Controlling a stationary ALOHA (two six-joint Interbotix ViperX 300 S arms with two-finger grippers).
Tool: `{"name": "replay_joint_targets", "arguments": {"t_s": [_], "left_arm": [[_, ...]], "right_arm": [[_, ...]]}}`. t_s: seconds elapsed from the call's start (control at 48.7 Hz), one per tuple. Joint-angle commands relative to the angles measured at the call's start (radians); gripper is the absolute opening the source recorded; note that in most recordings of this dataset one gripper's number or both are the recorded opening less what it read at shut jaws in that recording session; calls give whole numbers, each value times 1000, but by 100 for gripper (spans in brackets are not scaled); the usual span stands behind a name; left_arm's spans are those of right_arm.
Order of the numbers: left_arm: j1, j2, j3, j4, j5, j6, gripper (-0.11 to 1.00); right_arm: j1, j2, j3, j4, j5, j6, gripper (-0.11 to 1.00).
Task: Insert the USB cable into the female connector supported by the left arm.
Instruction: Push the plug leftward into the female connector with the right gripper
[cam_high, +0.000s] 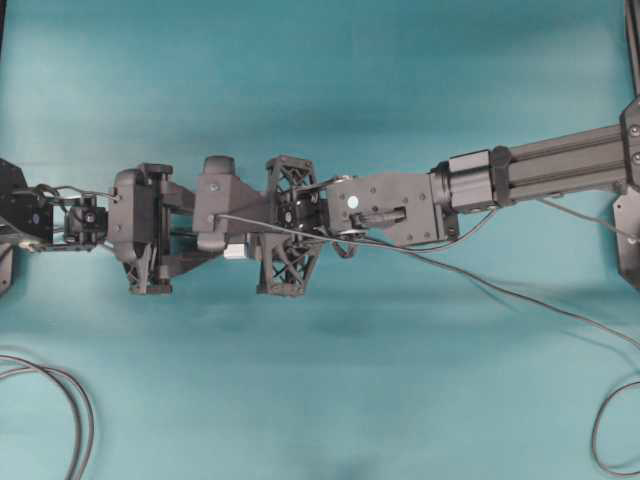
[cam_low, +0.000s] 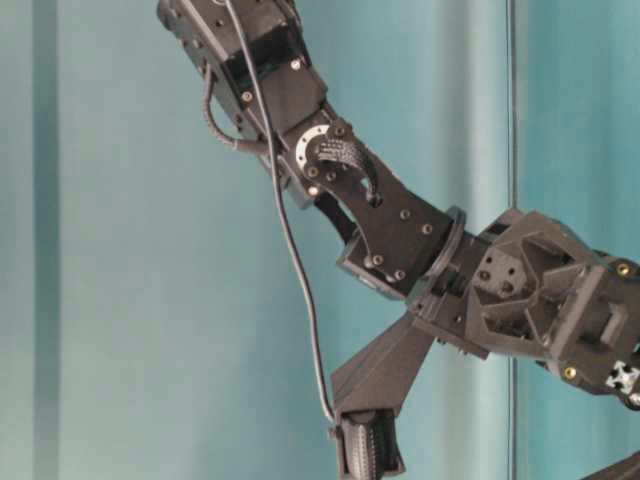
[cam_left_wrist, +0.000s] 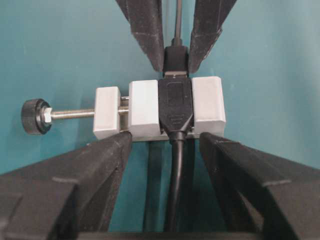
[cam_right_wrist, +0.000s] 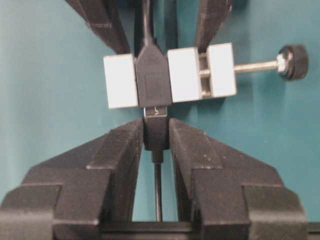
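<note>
Above the teal counter (cam_high: 320, 100) the two arms meet tip to tip. The left gripper (cam_left_wrist: 165, 137) has its fingers (cam_left_wrist: 107, 150) spread wide and pressed against the lower edge of the female connector (cam_left_wrist: 142, 107), supporting the white block; its screw and black knob (cam_left_wrist: 34, 116) stick out to the left in the left wrist view. The right gripper (cam_right_wrist: 156, 135) is clamped on the black collar of the USB cable (cam_right_wrist: 156, 132), just beside the block. A sliver of silver plug shows between collar and block, so the plug looks partly seated, though how far in cannot be told. The block's own dark cable (cam_left_wrist: 175, 190) runs down between the left fingers.

From overhead the arm bodies hide nearly all of the block; only a small white corner (cam_high: 234, 252) shows. The table-level view catches only arm links and a hanging cable (cam_low: 300, 290). Looped cables (cam_high: 70, 400) lie at the counter's lower corners, cut off by the frame.
</note>
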Motion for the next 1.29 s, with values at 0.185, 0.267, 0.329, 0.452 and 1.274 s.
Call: {"name": "replay_joint_targets", "arguments": {"t_s": [0.185,0.267,0.329,0.452,1.274], "left_arm": [[-11,-2,-38,-5,12,2,73],[-11,-2,-40,-3,14,2,73],[-11,-2,-40,-5,14,2,73],[-11,-2,-46,-3,14,2,73],[-37,-2,-97,-5,35,8,73]], "right_arm": [[8,-20,-66,-32,6,0,22],[8,-18,-67,-34,6,-2,22],[8,-18,-64,-34,6,-2,22],[9,-17,-60,-34,6,-6,22],[9,-8,-63,-32,-8,-61,22]]}}
